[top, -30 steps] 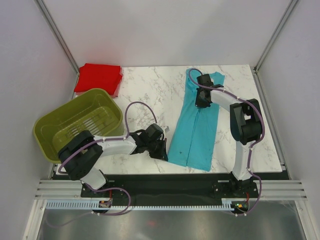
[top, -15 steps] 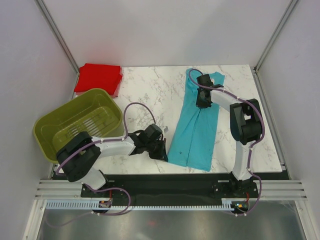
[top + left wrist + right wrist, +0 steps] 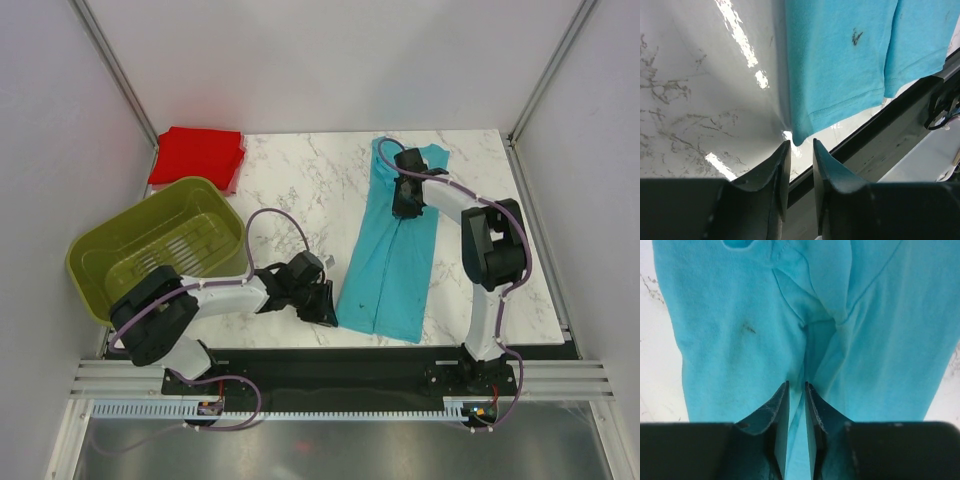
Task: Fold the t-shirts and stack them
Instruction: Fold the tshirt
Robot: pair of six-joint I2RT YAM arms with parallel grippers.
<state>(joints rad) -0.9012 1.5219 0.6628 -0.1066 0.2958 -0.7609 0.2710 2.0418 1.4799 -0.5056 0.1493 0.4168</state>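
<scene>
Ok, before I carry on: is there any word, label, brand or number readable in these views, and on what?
None can be read.
turquoise t-shirt: no print or tag showing; the small dark mark is shapeless, not lettering.
red t-shirt: plain.
olive-green basket: no legible marking.

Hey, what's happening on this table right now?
Two robot arms are folding a turquoise t-shirt, which lies as a long narrow strip on the marble table. The left gripper sits at its near corner, the right gripper over its collar end, both with jaws slightly parted. A red t-shirt lies folded at the far left corner.
</scene>
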